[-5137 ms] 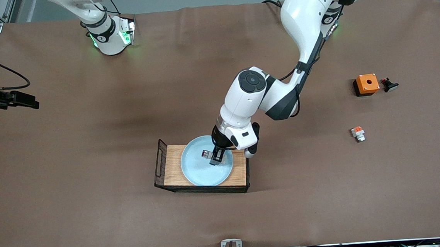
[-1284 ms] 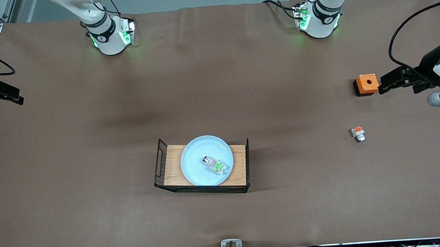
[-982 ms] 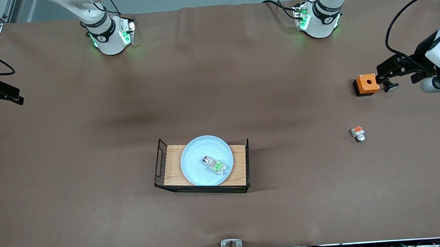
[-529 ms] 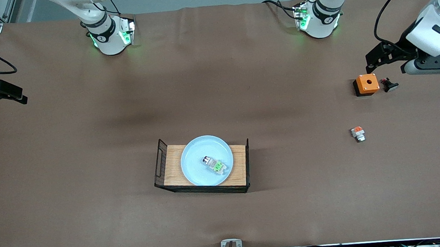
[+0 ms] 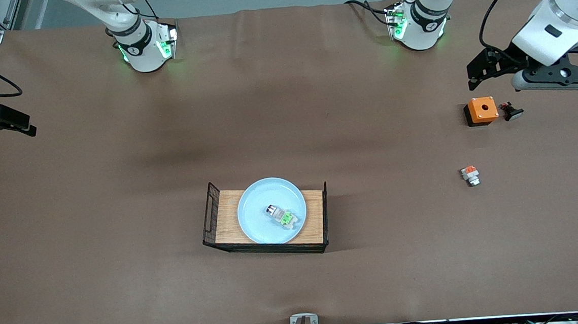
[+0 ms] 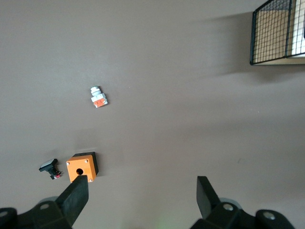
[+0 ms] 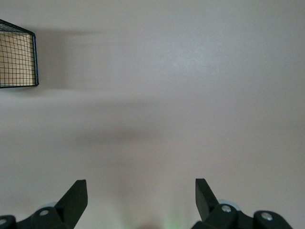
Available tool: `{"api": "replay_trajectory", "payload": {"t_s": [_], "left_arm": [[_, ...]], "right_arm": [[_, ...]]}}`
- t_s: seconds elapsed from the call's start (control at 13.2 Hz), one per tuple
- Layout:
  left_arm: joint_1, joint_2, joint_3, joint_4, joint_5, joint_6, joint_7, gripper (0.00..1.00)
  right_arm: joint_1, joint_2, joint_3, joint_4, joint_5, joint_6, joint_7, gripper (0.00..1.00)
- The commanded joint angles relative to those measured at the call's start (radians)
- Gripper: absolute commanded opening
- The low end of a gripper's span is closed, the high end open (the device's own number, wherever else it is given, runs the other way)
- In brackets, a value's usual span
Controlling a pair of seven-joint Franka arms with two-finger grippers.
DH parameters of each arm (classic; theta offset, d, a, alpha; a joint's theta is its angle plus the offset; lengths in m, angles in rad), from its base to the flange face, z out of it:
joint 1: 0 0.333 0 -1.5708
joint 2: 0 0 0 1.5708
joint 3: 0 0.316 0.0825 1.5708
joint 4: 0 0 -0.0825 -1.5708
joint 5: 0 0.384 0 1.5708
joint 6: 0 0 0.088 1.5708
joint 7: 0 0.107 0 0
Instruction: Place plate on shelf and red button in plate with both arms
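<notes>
The pale blue plate (image 5: 256, 211) lies on the wooden tray (image 5: 227, 219) in the middle of the table. On the plate lies the red button (image 5: 282, 216), a small grey-white part with a bright green block. My left gripper (image 5: 481, 70) hangs open and empty in the air over the table's left-arm end, by the orange box; the left wrist view shows its gripper (image 6: 142, 183) wide apart above bare table. At the right arm's end of the table my right gripper (image 5: 22, 127) waits, and its wrist view shows the gripper (image 7: 140, 183) open with nothing between the fingers.
An orange box with a hole (image 5: 481, 110) (image 6: 81, 168) and a small black part (image 5: 511, 111) (image 6: 49, 168) sit at the left arm's end. A small part with an orange-red block (image 5: 470, 175) (image 6: 98, 96) lies nearer the front camera. The tray has black mesh end walls (image 6: 271, 33) (image 7: 16, 55).
The left arm has left the plate, with the button lying on it, and swung to its own end of the table; in the last second its gripper passed over the orange box toward the bases.
</notes>
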Motion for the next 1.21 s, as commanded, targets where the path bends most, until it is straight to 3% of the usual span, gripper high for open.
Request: {"api": "replay_trajectory", "payload": {"t_s": [0.0,1.13], "left_arm": [[0.009,-0.060,-0.005,-0.052,0.023,0.010,0.055,1.00],[0.009,-0.070,-0.005,-0.075,0.015,0.019,0.035,1.00]], "right_arm": [[-0.009,-0.014,0.003,-0.003,-0.004,-0.008,-0.014,1.00],[-0.009,-0.014,0.005,0.000,-0.005,-0.017,-0.053,1.00]]}}
